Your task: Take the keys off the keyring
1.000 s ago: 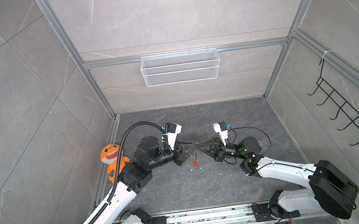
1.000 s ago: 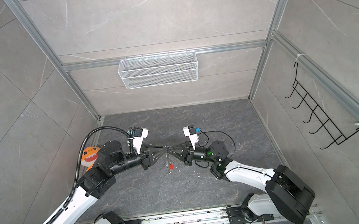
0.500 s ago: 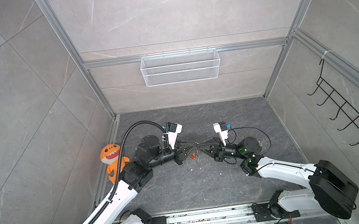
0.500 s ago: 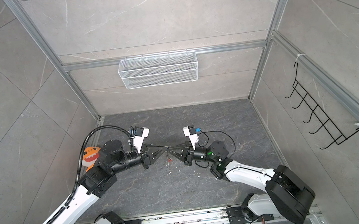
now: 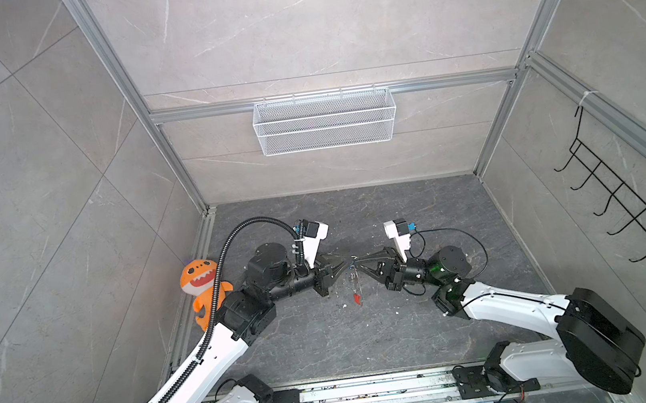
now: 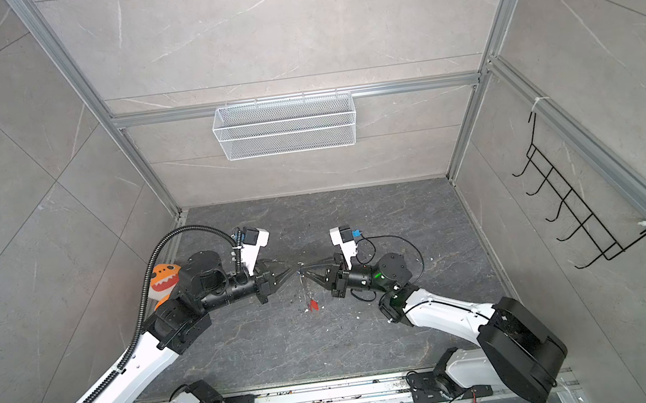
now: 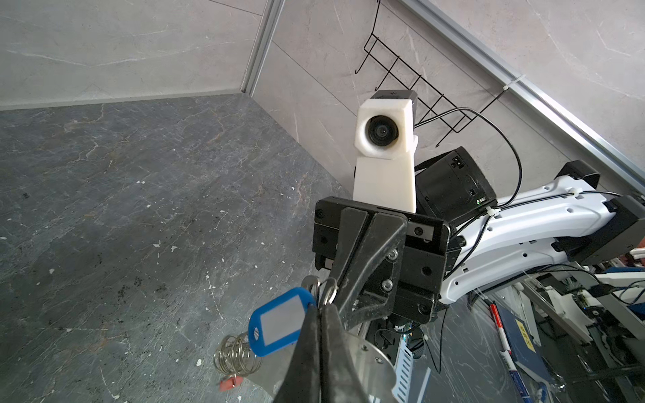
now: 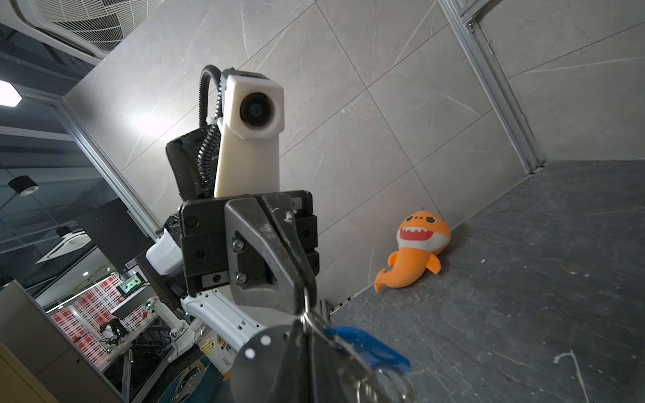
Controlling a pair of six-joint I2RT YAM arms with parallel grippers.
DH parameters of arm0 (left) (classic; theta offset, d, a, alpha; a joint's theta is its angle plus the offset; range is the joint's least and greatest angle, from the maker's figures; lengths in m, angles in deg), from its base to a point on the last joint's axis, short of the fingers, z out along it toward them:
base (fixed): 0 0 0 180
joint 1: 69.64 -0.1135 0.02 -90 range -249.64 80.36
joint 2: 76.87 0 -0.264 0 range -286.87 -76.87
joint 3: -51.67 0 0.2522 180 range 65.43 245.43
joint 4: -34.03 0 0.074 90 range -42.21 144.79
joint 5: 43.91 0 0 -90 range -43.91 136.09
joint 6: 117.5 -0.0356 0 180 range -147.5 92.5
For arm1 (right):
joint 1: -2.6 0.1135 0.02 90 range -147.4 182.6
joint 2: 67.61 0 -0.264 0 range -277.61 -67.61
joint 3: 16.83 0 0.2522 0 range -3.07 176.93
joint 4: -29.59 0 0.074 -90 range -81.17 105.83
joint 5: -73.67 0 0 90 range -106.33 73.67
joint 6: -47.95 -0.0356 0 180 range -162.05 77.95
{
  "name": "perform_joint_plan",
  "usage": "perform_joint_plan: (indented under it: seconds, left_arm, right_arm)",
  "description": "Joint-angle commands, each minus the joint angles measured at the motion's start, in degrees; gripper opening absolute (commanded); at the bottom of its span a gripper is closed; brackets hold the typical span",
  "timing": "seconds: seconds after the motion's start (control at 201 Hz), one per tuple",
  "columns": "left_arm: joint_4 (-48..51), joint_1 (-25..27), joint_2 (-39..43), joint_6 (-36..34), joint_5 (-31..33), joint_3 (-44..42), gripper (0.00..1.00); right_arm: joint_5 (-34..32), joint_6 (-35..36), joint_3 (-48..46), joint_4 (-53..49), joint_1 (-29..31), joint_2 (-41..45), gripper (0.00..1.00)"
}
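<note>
Left wrist view: left gripper (image 7: 319,312) and right gripper (image 7: 335,300), closed, pinch the keyring (image 7: 311,282).

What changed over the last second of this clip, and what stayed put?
The left gripper closed its jaws at the thin silver metal keyring, beside the blue plastic key tag. The dangling red-orange plastic key tag swung up briefly, then dropped back. The right gripper stayed shut on the keyring, both arms barely shifted, and the orange plush toy did not move.
</note>
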Motion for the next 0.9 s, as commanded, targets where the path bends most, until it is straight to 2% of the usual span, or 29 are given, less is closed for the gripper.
perform_joint_plan:
  seconds: [0.0,0.339,0.897]
  left_arm:
    - [1.4,0.0,-0.4,-1.9,-1.2,3.6,0.0]
    - [12.1,0.1,-2.2,-7.3,-7.5,9.3,0.0]
    - [15.5,0.1,-2.6,-11.2,-11.7,12.1,0.0]
  right_arm:
    - [-0.1,0.8,-0.2,-1.6,0.7,1.2,0.03]
    - [2.2,6.0,-1.3,-15.5,0.7,5.3,0.24]
    - [3.8,13.7,-2.1,-32.1,0.7,16.5,0.38]
